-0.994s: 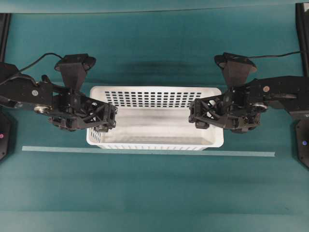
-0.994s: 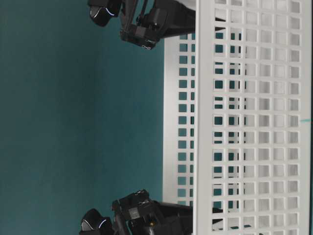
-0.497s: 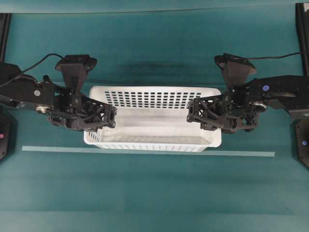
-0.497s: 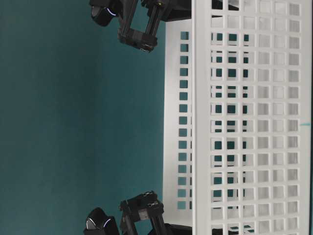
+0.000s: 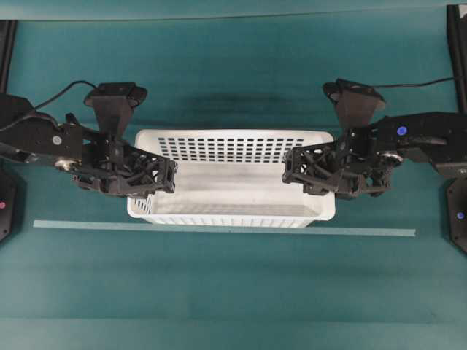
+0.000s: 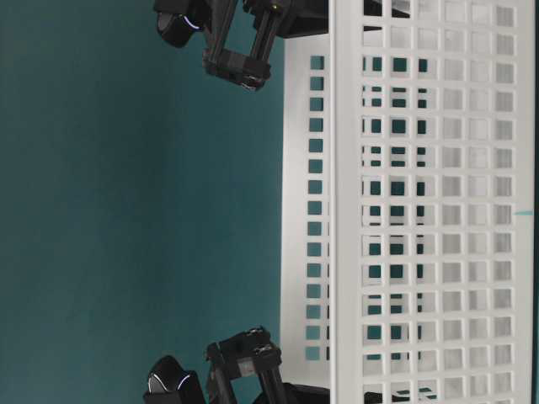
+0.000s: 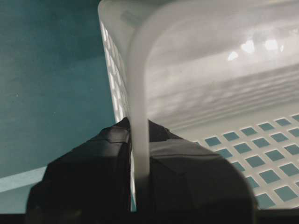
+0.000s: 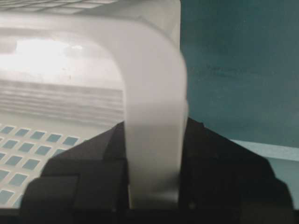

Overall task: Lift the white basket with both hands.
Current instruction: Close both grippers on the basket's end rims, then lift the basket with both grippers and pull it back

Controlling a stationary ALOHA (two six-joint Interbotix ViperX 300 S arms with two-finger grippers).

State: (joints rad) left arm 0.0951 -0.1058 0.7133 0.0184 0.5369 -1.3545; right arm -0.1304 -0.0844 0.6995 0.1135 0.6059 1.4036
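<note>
Both grippers, left gripper [image 5: 162,177] and right gripper [image 5: 295,169], have jaws clamped on the white basket [image 5: 232,179] end rims (open table [image 5: 233,284] all around the basket).

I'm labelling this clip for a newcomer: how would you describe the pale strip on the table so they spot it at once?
On the teal table cloth, look just in front of the large white slotted plastic basket. The thin pale tape strip runs left to right along its near side. It is the only flat, narrow line lying on the cloth.
</note>
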